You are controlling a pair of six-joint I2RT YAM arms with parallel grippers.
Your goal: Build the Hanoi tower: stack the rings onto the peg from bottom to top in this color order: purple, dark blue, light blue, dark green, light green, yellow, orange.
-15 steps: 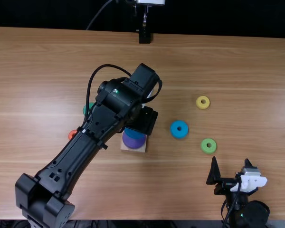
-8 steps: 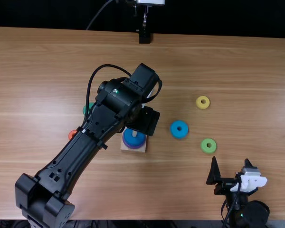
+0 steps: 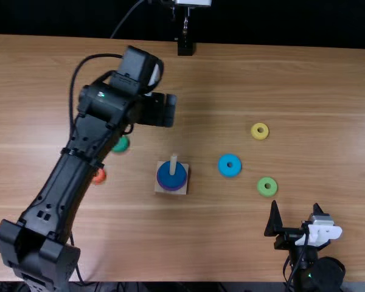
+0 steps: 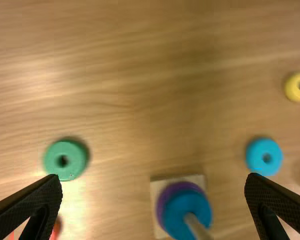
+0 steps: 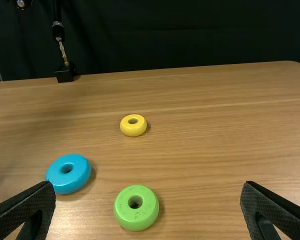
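Hovering L tool point(image 3: 164, 111), jaws apart | R tool point(image 3: 295, 205) ditto | dk-blu ring point(image 3: 170, 179) atop purp ring point(image 4: 172, 189) on peg point(image 3: 173, 164)

Backed by black, softly folded cloth point(image 5: 165, 37) beyond the counter point(image 3: 280, 79). Grained side to side in light brown wood, with pale glare toward both sides in the top view. Rounded at a far corner. Fitted at the far edge with a black block point(image 3: 185, 48) under a thin metal rod point(image 3: 185, 23), near a slim cable point(image 3: 126, 17).
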